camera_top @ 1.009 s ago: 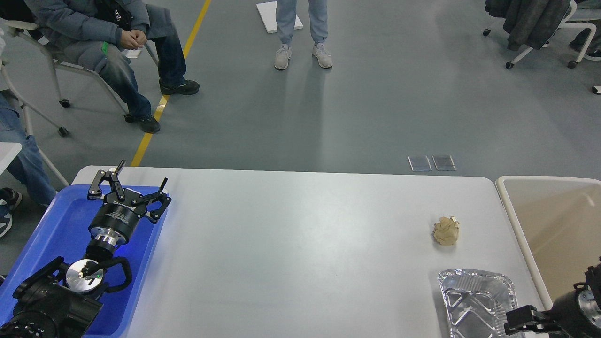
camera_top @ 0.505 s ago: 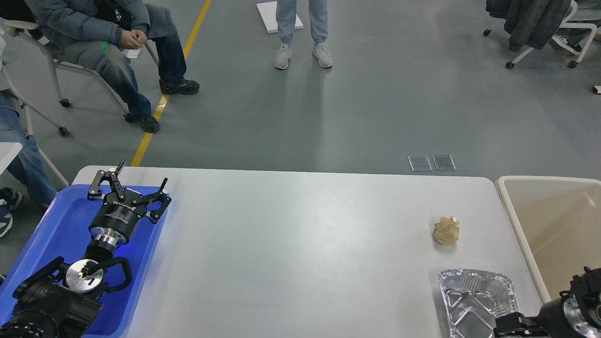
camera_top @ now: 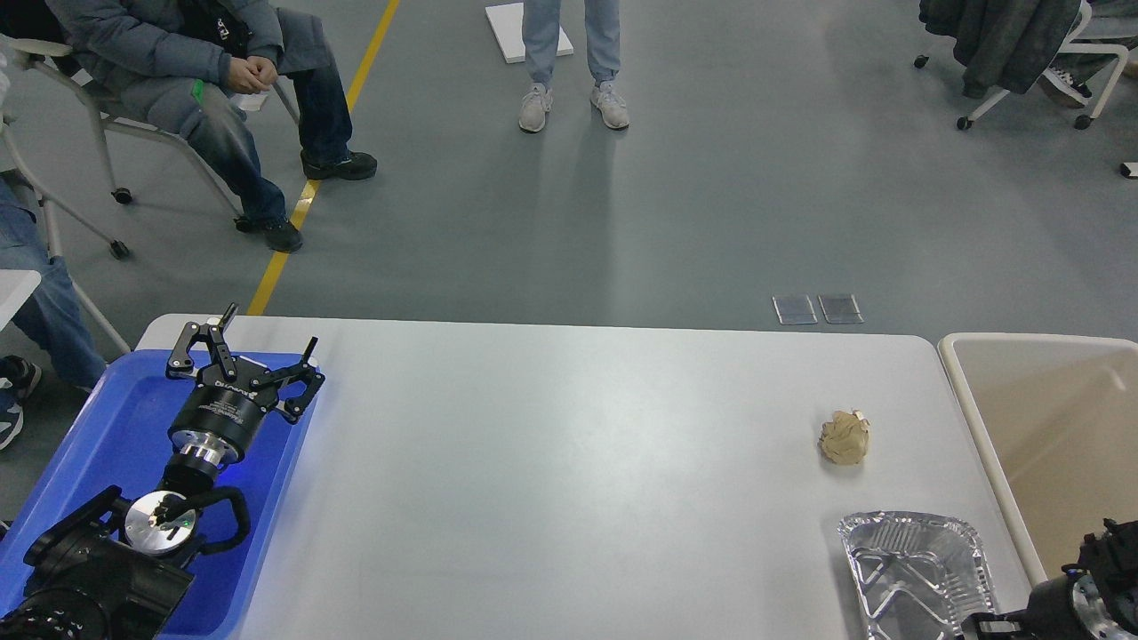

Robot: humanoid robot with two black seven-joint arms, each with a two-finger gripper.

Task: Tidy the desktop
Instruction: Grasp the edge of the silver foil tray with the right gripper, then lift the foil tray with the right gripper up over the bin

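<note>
My left gripper (camera_top: pixel 258 342) is open over the blue tray (camera_top: pixel 107 418); my right one I cannot tell. On the desktop (camera_top: pixel 551 462), the paper ball (camera_top: pixel 844 437) looks light and squashy; I'd pinch its middle.

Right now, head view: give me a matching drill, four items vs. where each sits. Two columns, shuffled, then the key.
Items:
1. paper ball
2. foil tray
3. blue tray
4. beige bin

Places:
A. off the desktop's right end
B. near right corner of the desktop
C. at the desktop's left end, under the open left pincer
D. on the desktop, just beyond the foil tray

Pairs: 1-D, 2-B, 3-C, 4-A
</note>
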